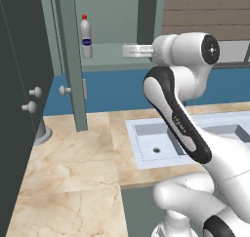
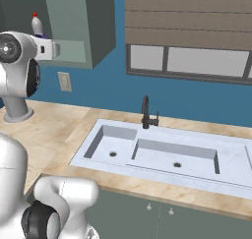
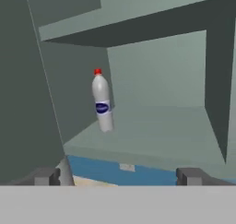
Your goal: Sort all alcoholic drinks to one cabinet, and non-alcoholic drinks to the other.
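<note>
Jaws spread wide and empty at the gripper point(image 3: 117, 174), facing the open cabinet point(image 3: 152, 126) where the white bottle point(image 3: 102, 102) stands upright on the shelf; likely light, smooth plastic, best gripped mid-body.

Simulated home kitchen: beige marble countertop point(image 1: 73, 182), pale double-basin sink point(image 2: 162, 154) with black faucet point(image 2: 146, 113), grey-green wall cabinets point(image 2: 83, 31), blue wall point(image 2: 113, 90), window with brown blind point(image 2: 192, 16).
</note>
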